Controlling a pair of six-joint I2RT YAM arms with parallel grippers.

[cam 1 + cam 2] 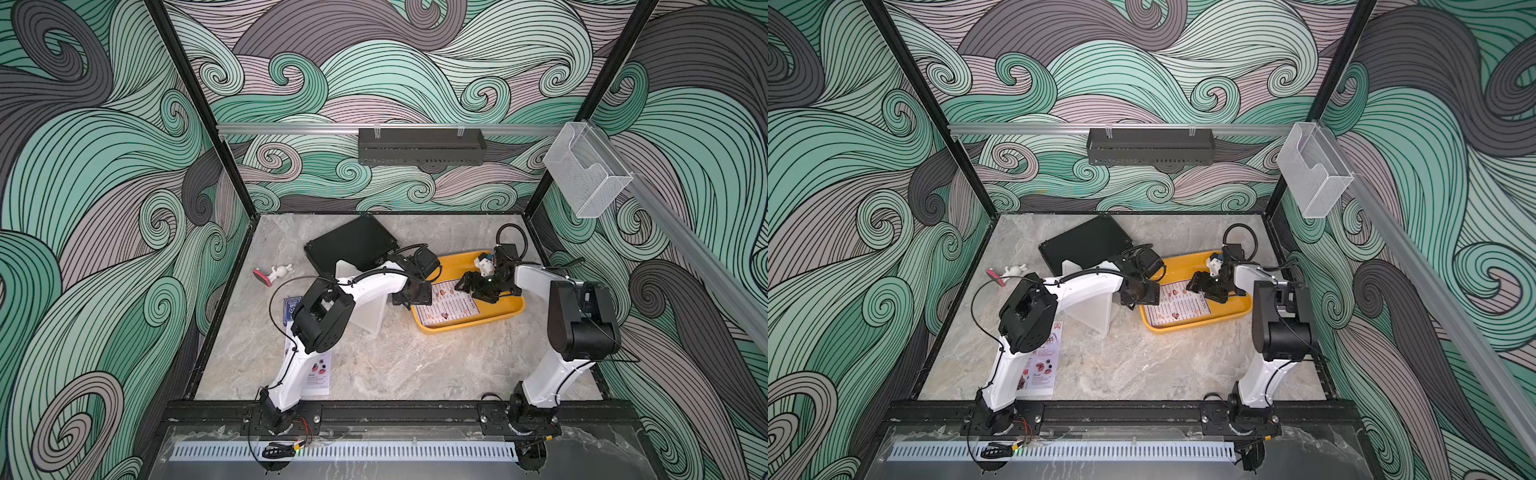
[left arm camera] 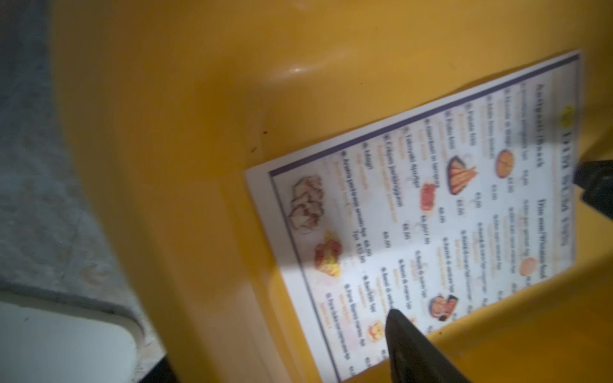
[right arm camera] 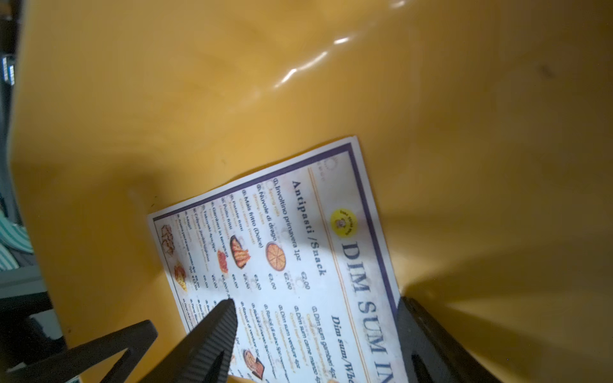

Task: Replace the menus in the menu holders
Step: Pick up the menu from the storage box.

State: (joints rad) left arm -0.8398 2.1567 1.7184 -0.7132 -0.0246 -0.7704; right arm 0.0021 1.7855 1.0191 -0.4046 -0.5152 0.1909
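The white "Dim Sum Inn" menu lies flat in a yellow tray. My right gripper hovers open over the title end of that menu, its fingers wide apart. My left gripper is at the tray's left corner; only one of its fingers shows, over the menu's corner, clamping nothing. The pinkish "Special Menu" sheet lies on the table by the left arm's base. The translucent white menu holder stands under the left forearm and is partly hidden.
A black briefcase lies behind the holder. A white figurine and a blue card sit at the table's left. A white mesh basket and a black basket hang on the walls.
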